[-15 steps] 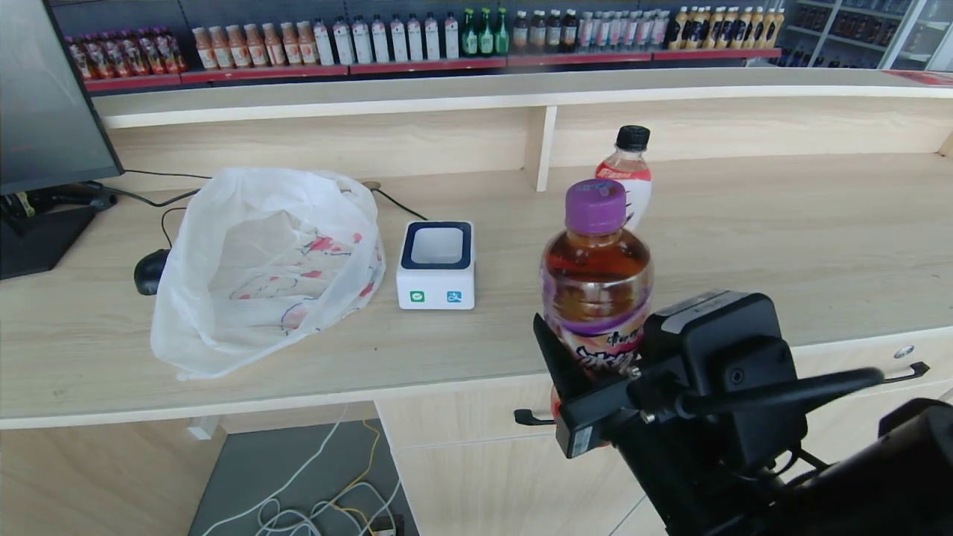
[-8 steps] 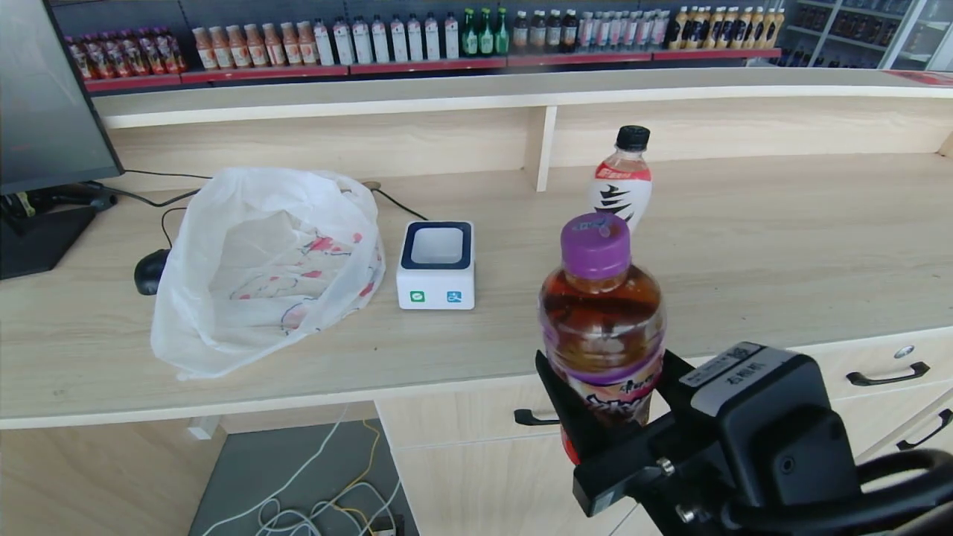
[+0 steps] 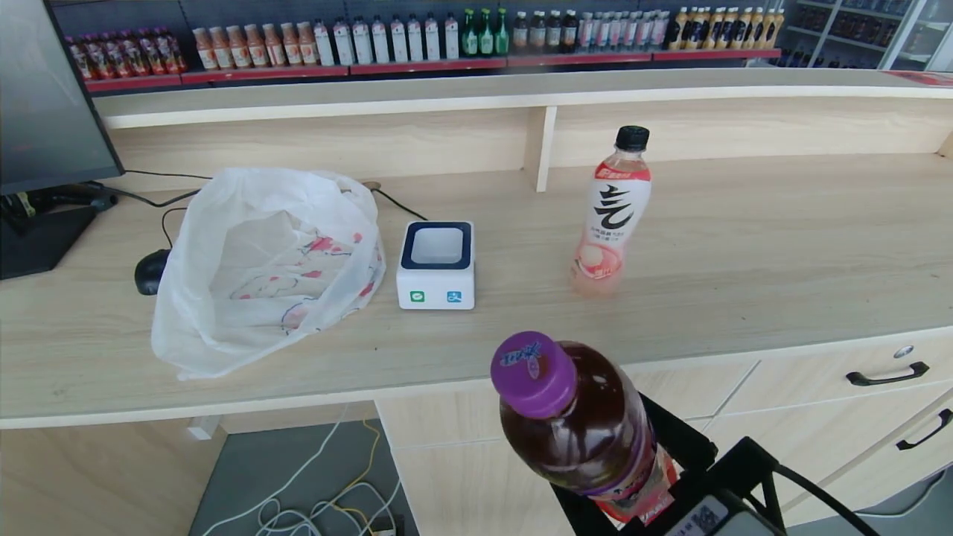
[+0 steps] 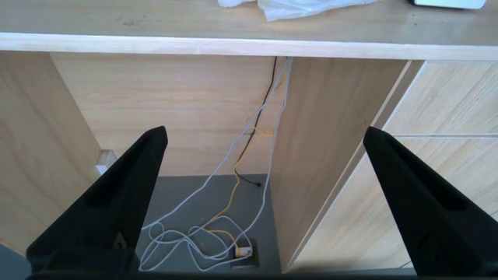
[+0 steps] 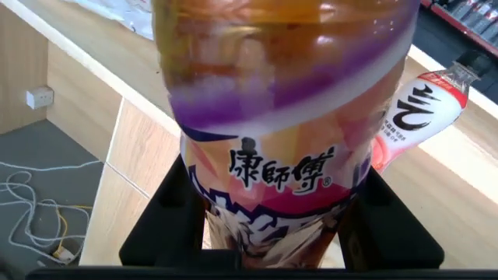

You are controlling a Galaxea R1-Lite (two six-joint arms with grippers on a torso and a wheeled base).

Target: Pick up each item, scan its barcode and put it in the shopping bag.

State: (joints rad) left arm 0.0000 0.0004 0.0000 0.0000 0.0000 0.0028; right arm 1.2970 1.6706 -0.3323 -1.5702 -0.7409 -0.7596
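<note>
My right gripper (image 3: pixel 633 499) is shut on a purple-capped tea bottle (image 3: pixel 577 428), held tilted leftward in front of the counter's edge, above counter height. In the right wrist view the tea bottle (image 5: pixel 284 117) sits between the black fingers (image 5: pixel 167 214). A pink bottle with a black cap (image 3: pixel 614 212) stands upright on the counter, also seen in the right wrist view as the pink bottle (image 5: pixel 412 117). The white scanner box (image 3: pixel 436 264) sits mid-counter, with the white shopping bag (image 3: pixel 260 264) open to its left. My left gripper (image 4: pixel 264 194) is held open in front of the counter, above its height, over the floor cables.
A monitor (image 3: pixel 45 97) and a black mouse (image 3: pixel 149 272) occupy the counter's far left. A raised shelf with a divider (image 3: pixel 540 145) runs behind. Drawers with black handles (image 3: pixel 886 376) lie under the counter on the right. Cables (image 4: pixel 226 225) trail on the floor.
My right gripper has moved back towards me with the tea bottle, which now tilts left. This uncovers the pink bottle on the counter.
</note>
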